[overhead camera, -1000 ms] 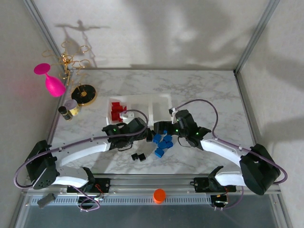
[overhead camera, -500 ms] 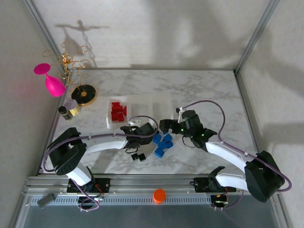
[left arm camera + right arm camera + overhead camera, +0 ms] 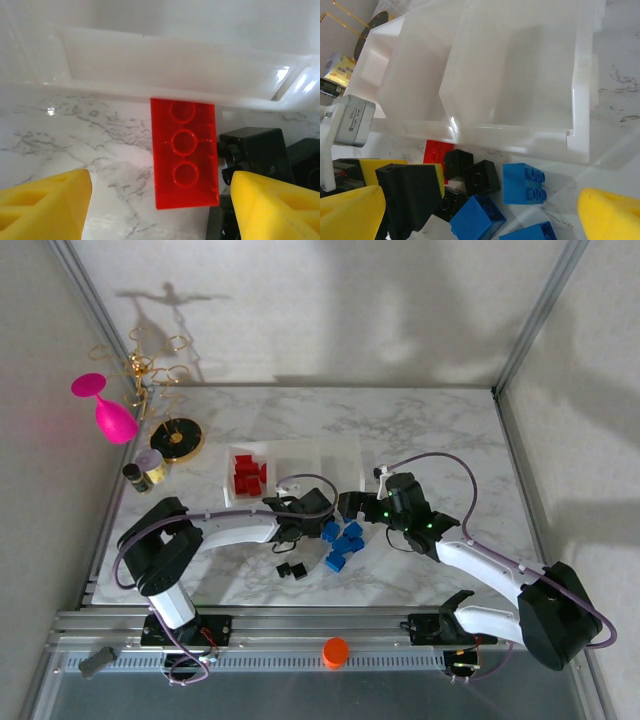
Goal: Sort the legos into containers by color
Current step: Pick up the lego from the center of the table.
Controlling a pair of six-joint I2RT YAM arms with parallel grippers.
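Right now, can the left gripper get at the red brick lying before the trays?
Probably yes. The red brick lies flat ahead of the open left gripper, bare table on one side. Black bricks crowd its other side and may catch a finger.

On the marble table point(image 3: 450, 440), the containers point(image 3: 338, 454) stand in a row, with red legos point(image 3: 247, 475) piled in the leftmost tray. Both arms reach toward the trays' near side, the left gripper point(image 3: 312, 512) and right gripper point(image 3: 350, 508) close together just beyond a cluster of blue legos point(image 3: 343, 543). Two black legos point(image 3: 292, 570) lie left of that cluster.
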